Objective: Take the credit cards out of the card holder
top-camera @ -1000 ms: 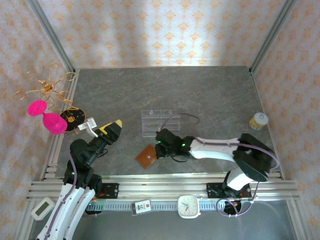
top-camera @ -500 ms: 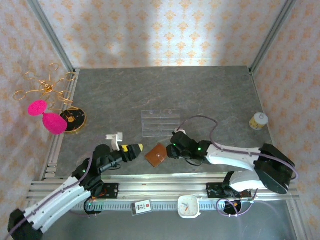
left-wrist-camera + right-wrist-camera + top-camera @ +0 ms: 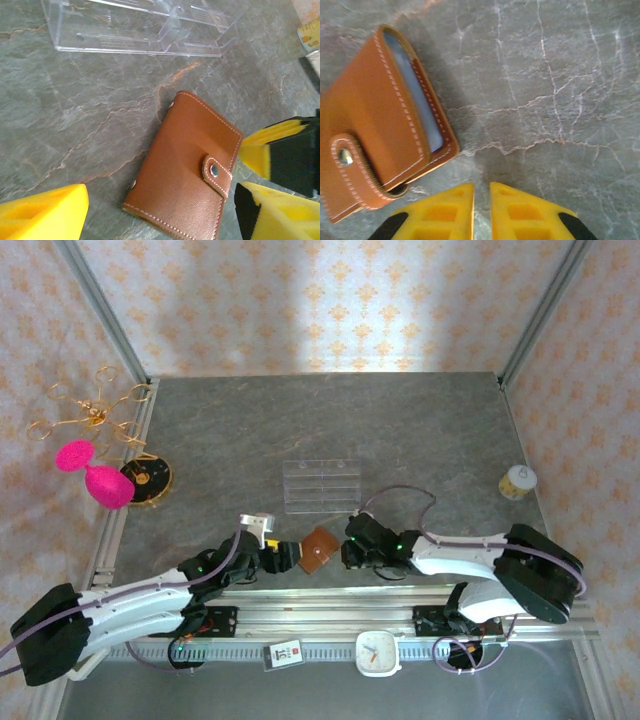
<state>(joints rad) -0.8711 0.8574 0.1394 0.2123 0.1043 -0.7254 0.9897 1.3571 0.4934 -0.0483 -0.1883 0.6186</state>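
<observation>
- Progress: nothing is out yet, by our reading. The card holder lies shut on the table with its snap tab fastened. We judge the credit cards to be inside it. Left to do: undo the snap, fold it open, draw out each card.
- Left gripper: fingers wide apart, holding nothing. The card holder lies flat between them, tab end toward the right-hand finger. We cannot tell whether they touch it.
- Right gripper: pads almost together, a thin slit between them and nothing in it. The card holder's near corner sits just beside the left pad; contact unclear.
- Ahead and left of those pads, the card holder's open side shows a pale bluish edge between the leather flaps. Card or pocket, we cannot tell.
- Beyond the card holder from the left gripper: a clear tray, apart from it.
</observation>
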